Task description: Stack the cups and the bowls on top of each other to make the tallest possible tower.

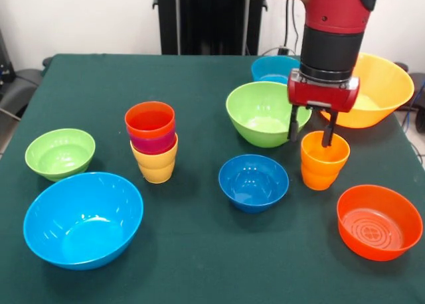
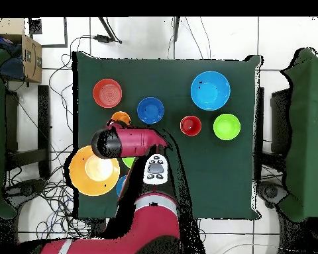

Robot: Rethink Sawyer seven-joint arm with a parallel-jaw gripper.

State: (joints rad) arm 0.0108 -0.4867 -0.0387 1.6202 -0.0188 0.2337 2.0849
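My gripper (image 1: 310, 133) is open over the orange-yellow cup (image 1: 323, 162), one finger inside its rim and the other outside on the left in the front view. That cup also shows in the overhead view (image 2: 121, 118), by the arm's head. A short tower (image 1: 153, 142) stands at centre left in the front view: red-orange cup in purple cup in yellow cup, and from overhead (image 2: 191, 125) only its red top shows. Bowls stand around: dark blue (image 1: 254, 182), large green (image 1: 265, 113), small green (image 1: 60, 153), large light blue (image 1: 83, 219), orange-red (image 1: 379, 222), large orange-yellow (image 1: 378, 88), teal-blue (image 1: 272, 68).
The green-covered table (image 1: 199, 264) ends close behind the teal-blue and orange-yellow bowls. The arm (image 2: 132, 141) covers most of the large green bowl in the overhead view. Chairs stand at both sides of the table, and cables lie on the floor.
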